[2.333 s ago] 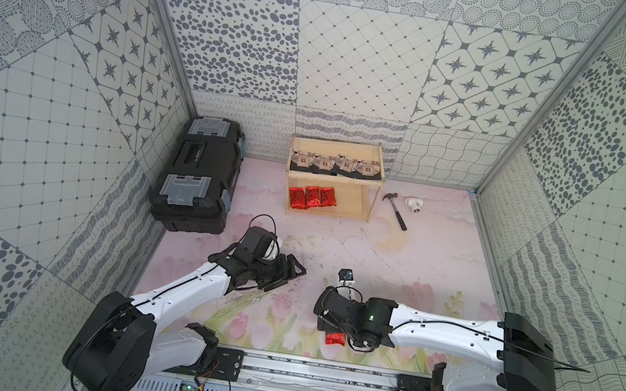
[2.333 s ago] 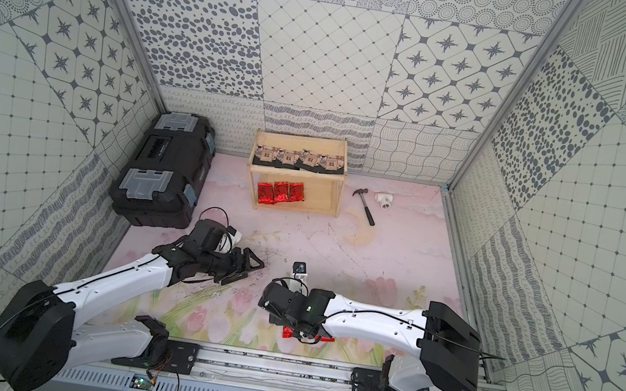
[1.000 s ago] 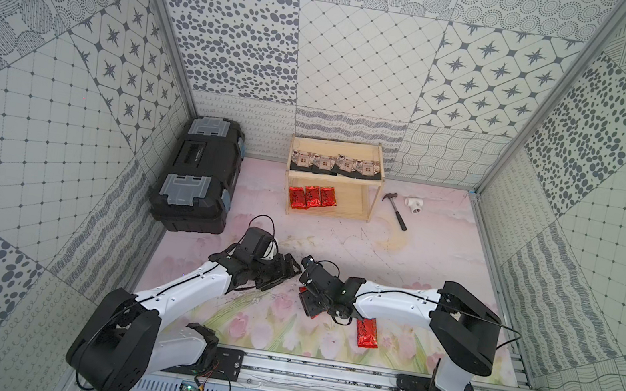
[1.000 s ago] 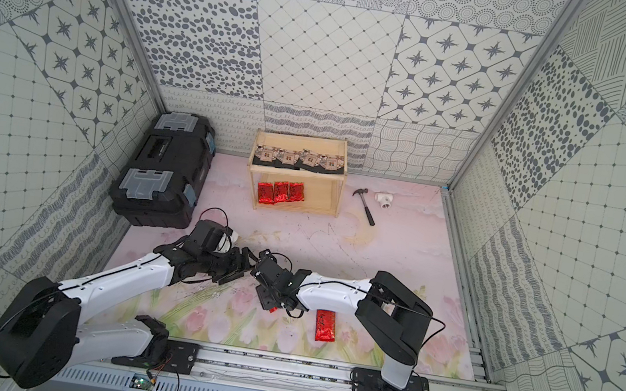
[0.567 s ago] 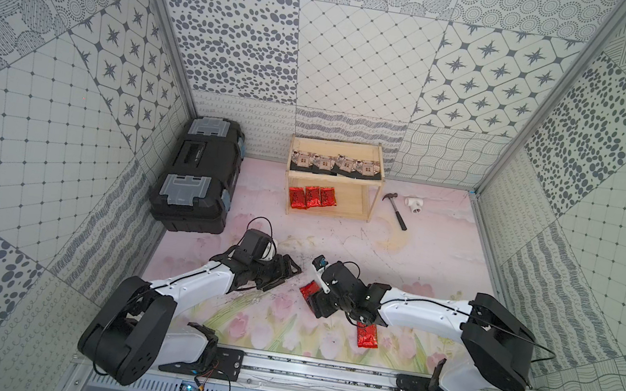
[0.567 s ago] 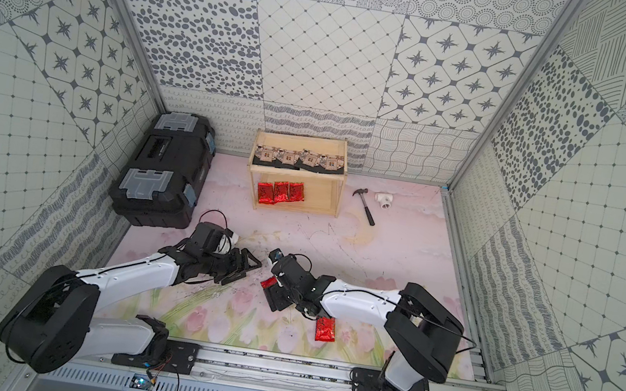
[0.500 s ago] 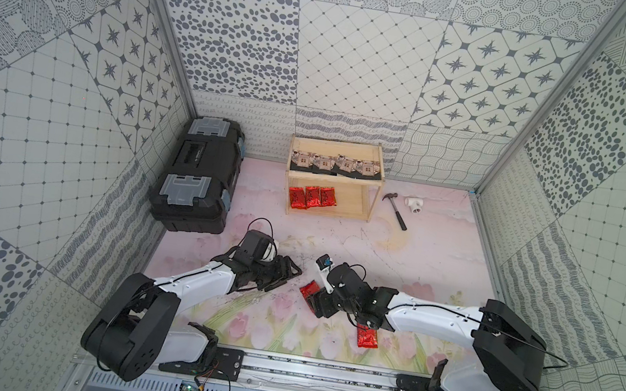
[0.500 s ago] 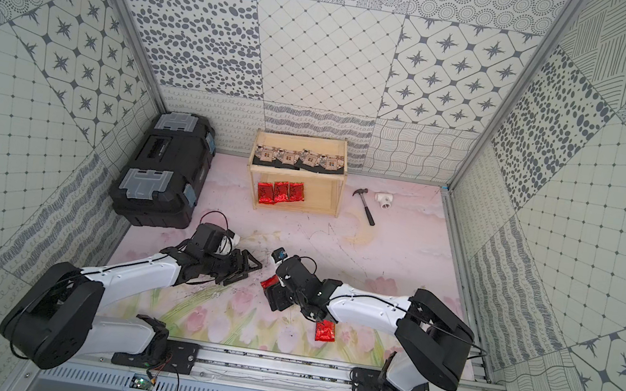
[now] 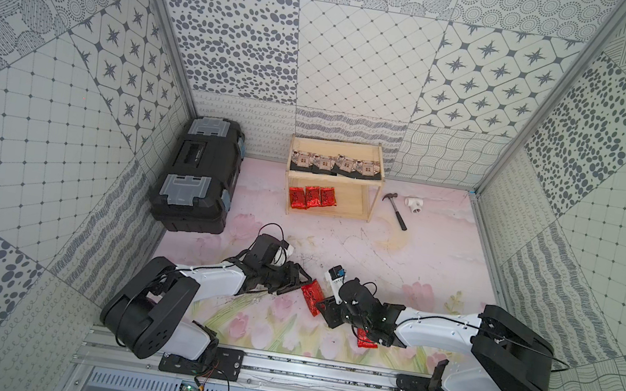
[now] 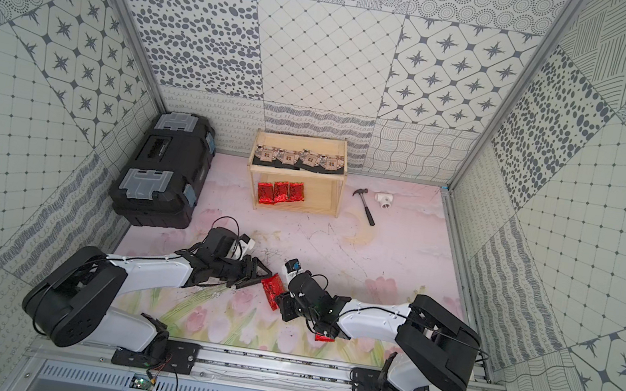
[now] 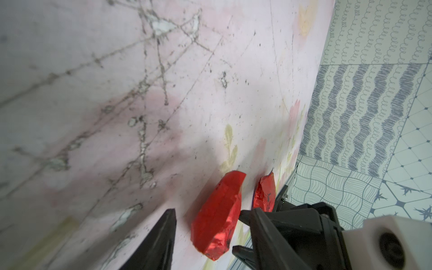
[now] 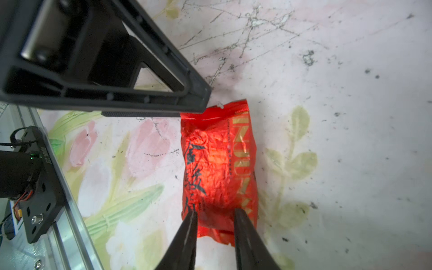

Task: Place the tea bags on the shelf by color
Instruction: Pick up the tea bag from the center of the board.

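Note:
A red tea bag point(image 9: 311, 296) point(image 10: 273, 289) lies on the floral mat between my two grippers. My right gripper point(image 12: 215, 210) point(image 9: 325, 310) is shut on its near end, the crumpled foil pinched between the narrow fingers. My left gripper point(image 11: 207, 212) point(image 9: 297, 282) is open at the packet's far end, with the red tea bag point(image 11: 217, 222) between its fingers. Another red tea bag point(image 9: 366, 336) point(image 11: 265, 194) lies partly under my right arm. The shelf point(image 9: 351, 206) point(image 10: 323, 202) stands at the back, with black tea bags point(image 9: 337, 165) on its top board and three red ones point(image 9: 311, 197) on the lower.
A large black toolbox point(image 9: 198, 175) stands at the back left. A hammer point(image 9: 397, 211) and a white pipe fitting point(image 9: 414, 205) lie right of the shelf. The metal rail point(image 9: 318, 374) runs along the front edge. Patterned walls close in the back and both sides.
My right gripper has moved over beside the left one and narrowed onto the red tea bag there. The left gripper's fingers have come closer together. The other red tea bag stays put.

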Controlling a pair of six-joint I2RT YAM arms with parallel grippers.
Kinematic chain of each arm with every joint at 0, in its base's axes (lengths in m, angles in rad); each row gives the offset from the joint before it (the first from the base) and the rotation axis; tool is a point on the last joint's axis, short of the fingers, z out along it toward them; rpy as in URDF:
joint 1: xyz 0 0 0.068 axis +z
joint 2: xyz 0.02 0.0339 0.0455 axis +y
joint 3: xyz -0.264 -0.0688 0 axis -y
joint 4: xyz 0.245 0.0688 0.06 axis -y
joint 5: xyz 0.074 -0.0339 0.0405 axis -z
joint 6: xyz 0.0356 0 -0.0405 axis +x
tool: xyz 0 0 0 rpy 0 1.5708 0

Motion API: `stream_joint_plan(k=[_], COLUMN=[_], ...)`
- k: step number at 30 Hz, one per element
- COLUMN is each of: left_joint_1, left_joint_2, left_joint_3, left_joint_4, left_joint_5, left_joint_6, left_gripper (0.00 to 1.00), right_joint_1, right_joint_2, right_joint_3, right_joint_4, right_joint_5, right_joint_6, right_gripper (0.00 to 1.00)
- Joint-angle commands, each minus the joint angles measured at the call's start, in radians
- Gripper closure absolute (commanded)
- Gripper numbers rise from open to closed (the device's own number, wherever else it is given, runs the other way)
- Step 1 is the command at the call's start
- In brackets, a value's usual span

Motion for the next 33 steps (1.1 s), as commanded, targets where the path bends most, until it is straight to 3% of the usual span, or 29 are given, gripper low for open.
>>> stream_joint_plan(k=[1,15,20,27,33], left_joint_1=[-0.017,-0.031,-0.030,-0.031,-0.031], left_joint_2=[0.021,-0.048,-0.085,-0.137,-0.190], left_joint_3=[0.001,-0.016,-0.015,0.006,0.040], left_joint_4=[0.079,0.017,-0.015,-0.066,-0.105], left_joint_5=[0.059,0.022,0.002,-0.025,-0.043], left_joint_6=[0.043,0.070,0.073,0.074,0.064], left_gripper=[0.51,0.82,0.88,1.00,1.00], right_joint_1=[0.004,-0.002,-0.004,-0.011,-0.057], right_joint_2=[-0.014,0.005,-0.004,-0.127,-0.245], right_joint_3=[-0.025,-0.016,-0.005,0.025,0.018], right_joint_4=[0.074,0.053,0.038,-0.028,-0.032], right_joint_5=[0.005,0.009,0.009,0.077,0.098], right_joint_6=[0.023,0.016,0.010,0.033,0.155], right_gripper=[0.71,0.72,0.72,0.64,0.58])
